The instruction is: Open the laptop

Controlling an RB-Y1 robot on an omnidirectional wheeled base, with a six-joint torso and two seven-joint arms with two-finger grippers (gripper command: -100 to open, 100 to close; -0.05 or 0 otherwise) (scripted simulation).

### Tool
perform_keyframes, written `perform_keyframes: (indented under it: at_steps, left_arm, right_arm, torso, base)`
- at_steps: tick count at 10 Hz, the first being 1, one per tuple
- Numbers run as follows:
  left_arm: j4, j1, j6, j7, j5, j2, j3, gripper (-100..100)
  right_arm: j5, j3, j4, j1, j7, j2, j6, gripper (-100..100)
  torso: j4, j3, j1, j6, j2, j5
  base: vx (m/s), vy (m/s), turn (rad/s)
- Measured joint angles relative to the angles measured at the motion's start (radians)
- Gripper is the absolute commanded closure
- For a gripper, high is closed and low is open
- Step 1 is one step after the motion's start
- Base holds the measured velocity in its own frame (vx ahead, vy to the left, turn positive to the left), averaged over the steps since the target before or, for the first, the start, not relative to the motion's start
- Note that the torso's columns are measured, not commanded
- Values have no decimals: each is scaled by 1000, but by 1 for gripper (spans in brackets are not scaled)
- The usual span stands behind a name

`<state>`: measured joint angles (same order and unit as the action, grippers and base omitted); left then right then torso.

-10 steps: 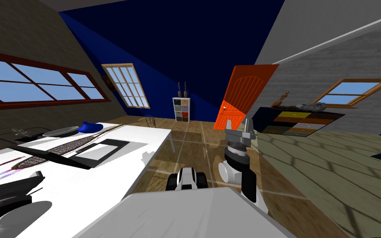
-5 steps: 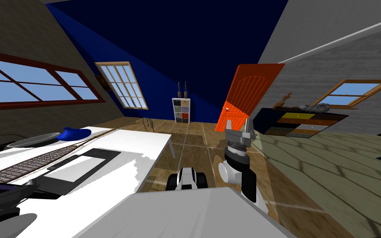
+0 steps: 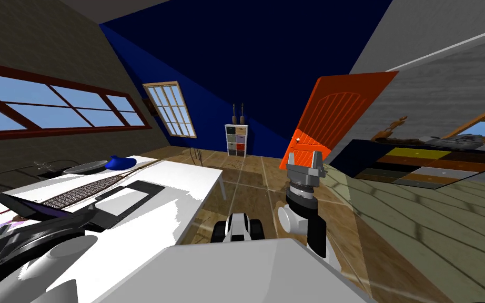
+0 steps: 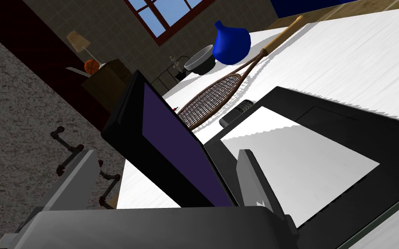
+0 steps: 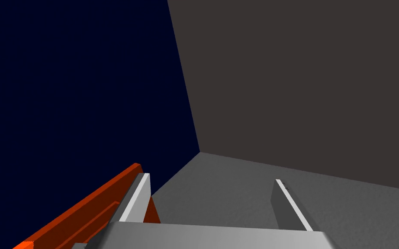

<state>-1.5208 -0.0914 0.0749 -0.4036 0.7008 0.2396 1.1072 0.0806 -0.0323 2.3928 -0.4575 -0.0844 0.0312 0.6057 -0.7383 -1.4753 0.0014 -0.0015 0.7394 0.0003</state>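
Observation:
The black laptop [image 4: 307, 147] lies on the white table [image 3: 183, 184] with its lid partly raised. The lid [image 4: 172, 147] shows a dark purple screen and slants up from the hinge. My left gripper [image 4: 167, 155] is open, and the lid's free edge stands between its fingers [image 4: 250, 177], nearer one of them. In the head view the lid [image 3: 36, 208] rises at the table's left, with my dark left forearm [image 3: 31, 239] just below it. My right gripper [image 3: 304, 163] is held up over the floor, open and empty, its fingers [image 5: 136, 196] wide apart.
A racket [image 4: 220, 95] lies on the table just beyond the laptop, with a small black remote [image 4: 237, 112] at the base's corner. Farther off stand a blue vase [image 4: 231, 41] and a grey bowl [image 4: 198, 62]. An orange door [image 3: 336, 115] stands open to my right.
The head camera has swung, shifting the whole room. The laptop lid seems to stand higher off its base, its purple screen now showing. My right arm has kept its pose.

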Motion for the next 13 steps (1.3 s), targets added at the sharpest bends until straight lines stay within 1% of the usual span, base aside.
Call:
perform_keyframes:
  at_steps: [1,2,3,4,5,7,8,9,10,11,12,13]
  left_arm:
    - [25,41,-5,2,-21,-7,-12,-100]
    - [46,62,6,1,-24,-2,-16,-100]
    - [30,101,9,3,-50,-15,-24,-100]
    - [56,139,-11,1,-53,9,-50,-100]
    - [93,163,-28,-2,-49,33,-73,-100]
    - [125,169,-26,-3,-49,35,-78,-100]
    - [156,169,-32,-4,-47,36,-85,-100]
    - [187,194,-59,-10,-52,54,-117,-100]
    - [224,224,-80,-15,-55,72,-150,-100]
    - [256,229,-90,-20,-52,76,-169,-100]
    - [285,234,-93,-23,-51,82,-174,-100]
    - [281,264,-78,-16,-72,87,-178,-100]
  right_arm:
    - [0,0,0,0,0,0,0,0]
    - [0,0,0,0,0,0,0,0]
    - [0,0,0,0,0,0,0,0]
    - [0,0,0,0,0,0,0,0]
    - [0,0,0,0,0,0,0,0]
    - [0,0,0,0,0,0,0,0]
    - [0,0,0,0,0,0,0,0]
    - [0,0,0,0,0,0,0,0]
    - [0,0,0,0,0,0,0,0]
    - [0,0,0,0,0,0,0,0]
    - [0,0,0,0,0,0,0,0]
    - [0,0,0,0,0,0,0,0]
  torso:
    - [1,-1,-1,2,-2,0]
    - [1,-2,-2,2,-4,0]
    - [1,-2,-2,0,-3,-1]
    - [0,-1,-2,2,-2,-1]
    - [0,-1,-1,3,-2,0]
    - [3,-3,3,4,-6,6]
    - [3,-3,3,4,-6,4]
    - [1,-2,0,1,-4,1]
    - [0,-1,-2,3,-2,0]
    - [0,0,-2,2,-1,0]
    - [1,-1,-1,2,-2,0]
    - [0,-1,-1,1,-1,0]
  base:
    - [-16,-14,-29]
    - [-20,-17,298]
    - [-24,-22,241]
    - [-10,-10,-7]
    - [0,7,-19]
    - [0,4,-6]
    - [-18,-22,373]
    - [-22,-20,212]
    - [-11,-4,-46]
    - [-3,2,-29]
    - [-32,-6,315]
    - [-32,-15,216]
